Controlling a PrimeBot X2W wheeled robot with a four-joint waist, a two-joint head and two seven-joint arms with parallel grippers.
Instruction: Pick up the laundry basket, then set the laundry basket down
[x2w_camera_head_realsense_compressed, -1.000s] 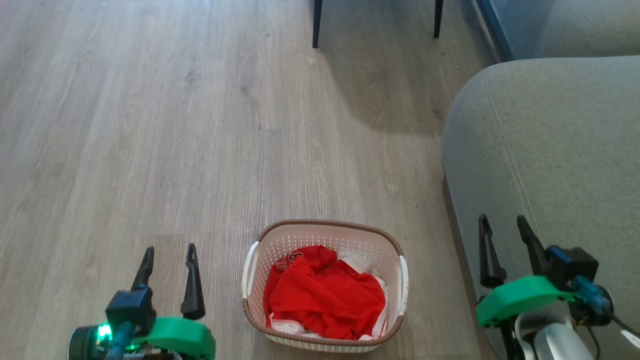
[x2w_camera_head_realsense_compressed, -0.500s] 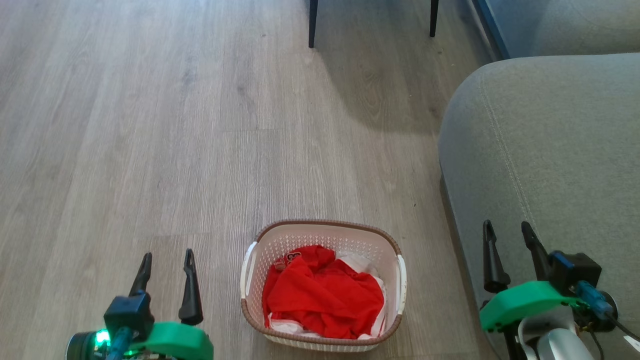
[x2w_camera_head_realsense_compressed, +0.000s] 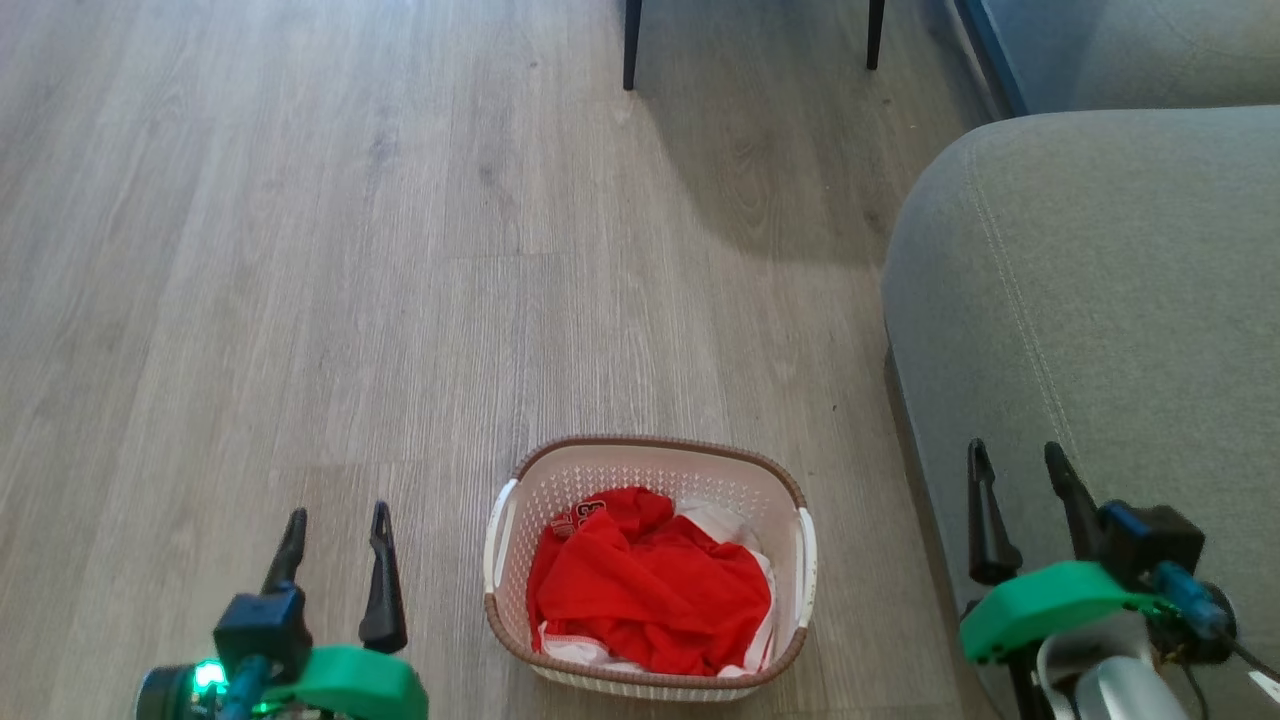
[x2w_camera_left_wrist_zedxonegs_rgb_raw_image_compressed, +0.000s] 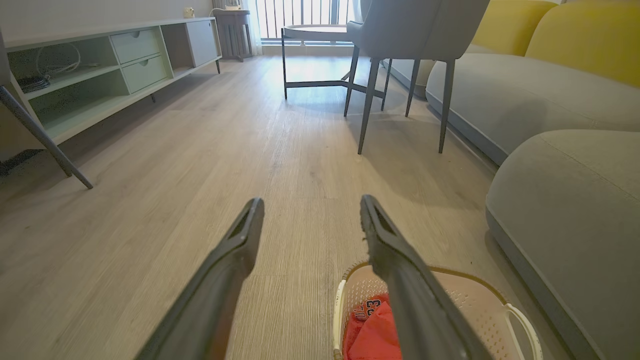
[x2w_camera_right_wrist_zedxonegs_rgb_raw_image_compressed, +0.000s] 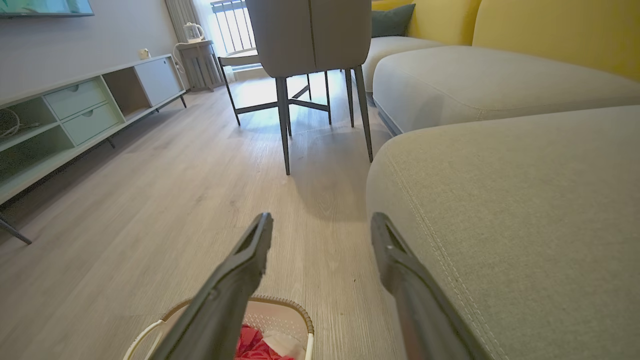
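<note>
The laundry basket (x2w_camera_head_realsense_compressed: 560, 470) stands on the wooden floor at the bottom middle of the head view, cream-white with a brown rim and white side handles, holding red and white clothes (x2w_camera_head_realsense_compressed: 645, 590). My left gripper (x2w_camera_head_realsense_compressed: 335, 520) hangs open to the left of the basket, apart from it. On the other side my right gripper (x2w_camera_head_realsense_compressed: 1015, 455) is open too, over the sofa's edge. The basket's far rim (x2w_camera_left_wrist_zedxonegs_rgb_raw_image_compressed: 475, 282) peeks from behind the left gripper's fingers (x2w_camera_left_wrist_zedxonegs_rgb_raw_image_compressed: 310, 205) in the left wrist view. In the right wrist view its rim (x2w_camera_right_wrist_zedxonegs_rgb_raw_image_compressed: 295, 305) lies below the right gripper (x2w_camera_right_wrist_zedxonegs_rgb_raw_image_compressed: 320, 220).
A grey sofa (x2w_camera_head_realsense_compressed: 1100, 300) fills the right side, close to the basket. Dark chair legs (x2w_camera_head_realsense_compressed: 632, 45) stand at the far end of the floor. A low pale cabinet (x2w_camera_left_wrist_zedxonegs_rgb_raw_image_compressed: 100, 70) runs along the left wall, with a small table (x2w_camera_left_wrist_zedxonegs_rgb_raw_image_compressed: 315, 35) beyond the chair.
Both grippers have sunk slightly in the head view and stay open. The view has shifted a little; the basket stands where it was.
</note>
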